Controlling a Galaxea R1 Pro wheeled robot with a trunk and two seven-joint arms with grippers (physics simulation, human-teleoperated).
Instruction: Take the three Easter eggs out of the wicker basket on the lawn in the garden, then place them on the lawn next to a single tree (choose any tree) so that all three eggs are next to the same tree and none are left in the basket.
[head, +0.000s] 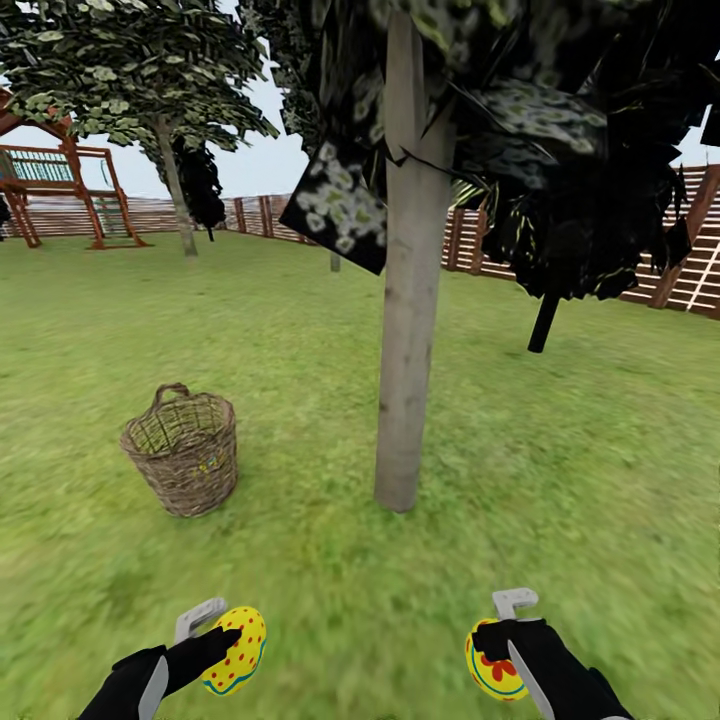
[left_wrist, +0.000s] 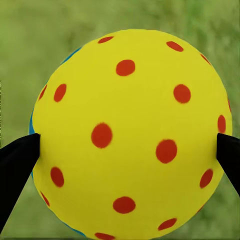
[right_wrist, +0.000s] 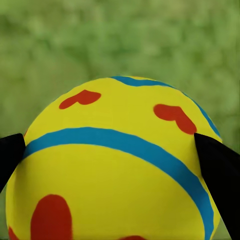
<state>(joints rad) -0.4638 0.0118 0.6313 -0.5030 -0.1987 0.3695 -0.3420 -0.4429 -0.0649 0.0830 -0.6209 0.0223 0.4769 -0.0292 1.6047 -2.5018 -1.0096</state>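
Two Easter eggs are in my hands. My left gripper is shut on a yellow egg with red dots, low over the lawn; the left wrist view shows that egg pinched between both black fingertips. My right gripper is shut on an egg with blue bands and red hearts, seen close in the right wrist view. The wicker basket stands on the grass ahead left; a faint yellow patch shows through its weave. The tree's pale trunk rises ahead, right of the basket.
A near-black tree with a thin black trunk leans at the right. A brown slat fence runs along the back. A wooden play set and another tree stand far left.
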